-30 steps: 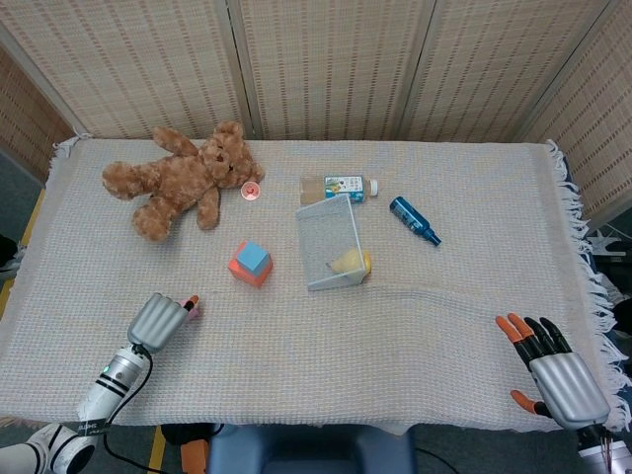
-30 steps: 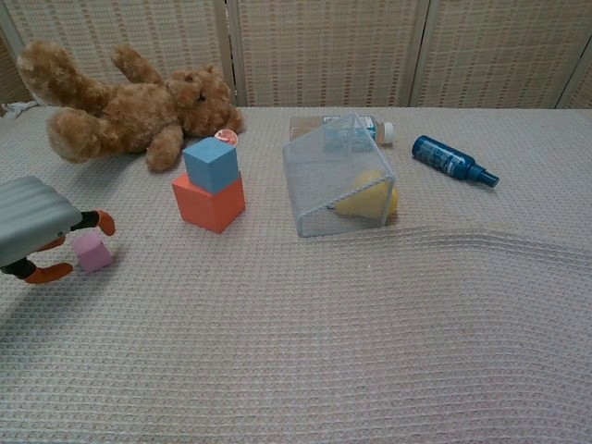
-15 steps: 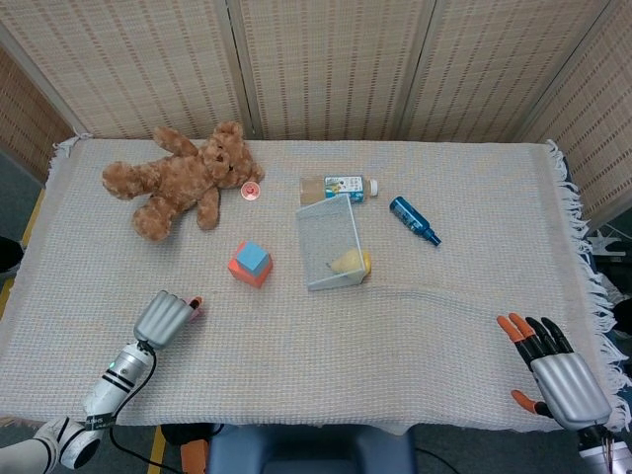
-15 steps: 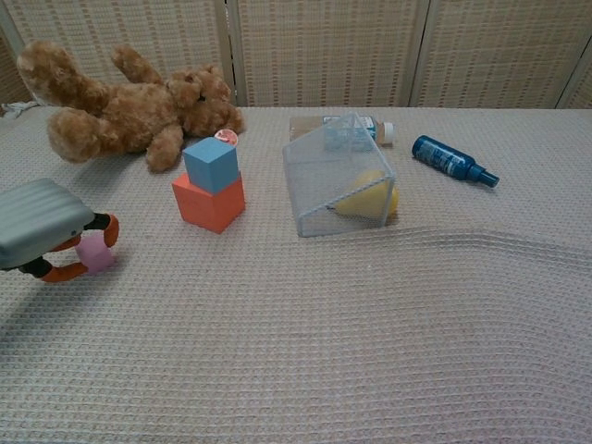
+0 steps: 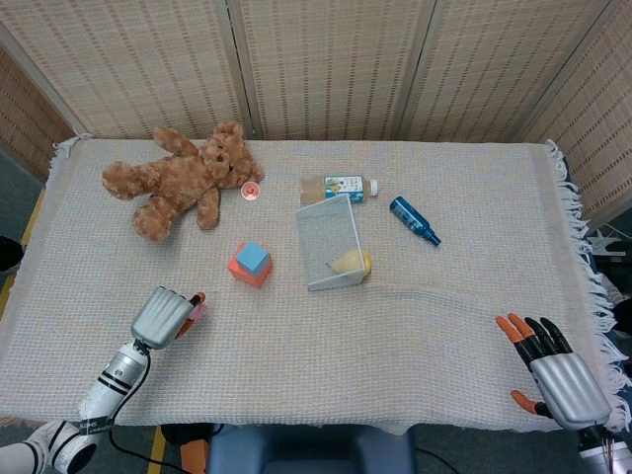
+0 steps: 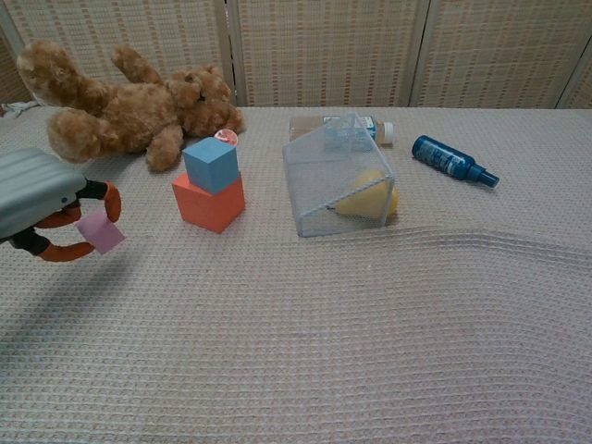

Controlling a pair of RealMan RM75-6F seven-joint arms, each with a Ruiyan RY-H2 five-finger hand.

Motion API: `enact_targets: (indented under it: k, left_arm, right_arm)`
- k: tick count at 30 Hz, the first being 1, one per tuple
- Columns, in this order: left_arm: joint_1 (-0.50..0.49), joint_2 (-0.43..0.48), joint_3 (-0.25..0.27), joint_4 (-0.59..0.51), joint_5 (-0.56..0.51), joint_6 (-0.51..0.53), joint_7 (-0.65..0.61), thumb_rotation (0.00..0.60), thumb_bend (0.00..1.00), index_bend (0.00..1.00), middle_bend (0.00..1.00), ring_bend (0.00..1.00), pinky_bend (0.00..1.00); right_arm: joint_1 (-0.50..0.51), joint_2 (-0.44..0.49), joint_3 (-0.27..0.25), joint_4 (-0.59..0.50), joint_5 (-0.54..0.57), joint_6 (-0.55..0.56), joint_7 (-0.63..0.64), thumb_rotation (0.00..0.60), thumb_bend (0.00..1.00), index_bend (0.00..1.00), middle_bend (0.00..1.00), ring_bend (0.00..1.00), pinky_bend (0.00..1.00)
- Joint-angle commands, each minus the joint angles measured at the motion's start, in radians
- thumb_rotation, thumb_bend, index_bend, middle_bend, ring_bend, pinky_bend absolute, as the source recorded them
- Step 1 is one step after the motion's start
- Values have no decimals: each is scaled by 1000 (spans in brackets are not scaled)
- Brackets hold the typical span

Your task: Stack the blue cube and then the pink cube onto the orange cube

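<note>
**Blue cube stacked; pink cube in hand, still to be placed**

The first half of the job looks done. The blue cube (image 6: 211,164) sits on top of the orange cube (image 6: 209,202), a little turned against it but resting flat, and the pair stands on the table (image 5: 415,326) toward its left half, between the far and near edges, just left of a clear box (image 6: 338,176) lying on its side with something yellow inside.

What is left is the pink cube (image 6: 100,231). The left hand (image 6: 42,208) has it pinched between its orange fingertips (image 6: 113,199), near the left part of the table's near edge. In the chest view the cube hangs tilted, with a shadow under it, so it appears to be clear of the cloth. It is well apart from the stack, to the stack's left and nearer the robot.

The right hand (image 5: 553,370) rests at the near right corner of the table, fingers spread and holding nothing; it has no part in this step.

My judgement: the pink cube must be carried over to the stack, raised above the blue cube, levelled and set down squarely. The turned blue cube leaves a small landing face, so a careless release could topple the stack.
</note>
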Motion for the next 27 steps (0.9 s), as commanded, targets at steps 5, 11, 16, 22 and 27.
enact_targets:
  k: [5,11,16,22,27]
  left_arm:
    - [-44,251,-107,-371,-86,-60,107,600,292,599,1000,1000,1000]
    - [-116,248,-177,-398,-131,-118,212,600,295,597,1000,1000,1000]
    - [-144,232,-194,-397,-158,-150,244,600,294,597,1000,1000,1000]
    - [-226,162,-246,-378,-247,-233,293,600,296,598,1000,1000,1000]
    - [-270,124,-269,-339,-312,-268,314,600,295,598,1000,1000,1000]
  right_arm:
    - [0,1,-2,1,-7,2,2,600,85,0,0,0,0]
    - [0,-2,0,1,-6,4,0,600,85,0,0,0,0]
    - [-1,-2,3,2,-2,7,2,600,84,0,0,0,0]
    - [4,-4,13,6,22,-5,3,600,84,0,0,0,0]
    - [12,-6,17,5,39,-22,-1,600,85,0,0,0,0]
